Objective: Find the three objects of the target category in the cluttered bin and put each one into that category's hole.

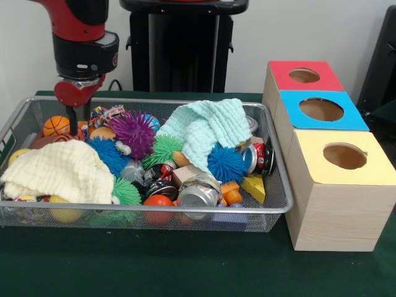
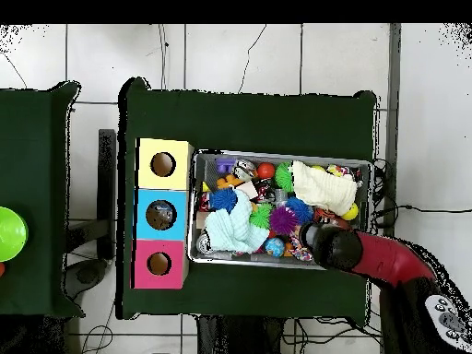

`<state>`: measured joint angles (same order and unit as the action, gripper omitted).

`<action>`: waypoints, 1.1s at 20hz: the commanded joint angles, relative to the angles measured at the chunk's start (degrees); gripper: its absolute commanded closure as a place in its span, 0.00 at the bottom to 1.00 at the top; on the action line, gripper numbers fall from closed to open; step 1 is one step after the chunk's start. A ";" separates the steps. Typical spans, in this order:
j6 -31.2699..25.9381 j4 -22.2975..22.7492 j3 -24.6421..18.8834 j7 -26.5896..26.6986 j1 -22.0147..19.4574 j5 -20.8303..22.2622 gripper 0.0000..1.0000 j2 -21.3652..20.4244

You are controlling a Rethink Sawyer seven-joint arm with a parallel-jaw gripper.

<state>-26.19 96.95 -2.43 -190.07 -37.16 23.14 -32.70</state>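
Note:
A wire mesh bin (image 1: 278, 207) (image 2: 195, 207) holds a heap of toys. Among them are a purple spiky ball (image 1: 133, 132), blue spiky balls (image 1: 226, 163), green spiky balls (image 1: 164, 150), crushed cans (image 1: 199, 192), a small orange basketball (image 1: 56, 125), a mint cloth (image 1: 207, 129) and a cream cloth (image 1: 59, 170). My gripper (image 1: 74, 124) (image 2: 318, 238) reaches down into the bin's far left corner in the front view, just beside the basketball. Its tip is hidden among the toys. The wooden box beside the bin has a red hole (image 1: 304, 75), a blue hole (image 1: 321, 109) and a yellow hole (image 1: 344, 156).
The bin and box stand on a dark green cloth (image 1: 154, 266). A black stand (image 1: 179, 43) rises behind the bin. In the overhead view a second green-covered table (image 2: 37, 184) with a green disc (image 2: 9, 233) lies to the left.

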 commanded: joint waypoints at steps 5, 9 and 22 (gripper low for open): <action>-3.30 -8.56 -5.03 9.68 -0.66 0.22 0.00 4.55; -3.43 -8.46 -5.20 9.55 -0.57 -0.01 0.00 4.71; -5.03 -6.72 -6.01 8.79 -0.67 -2.67 0.00 2.73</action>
<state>-26.39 92.74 -2.43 -190.07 -37.46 22.42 -31.19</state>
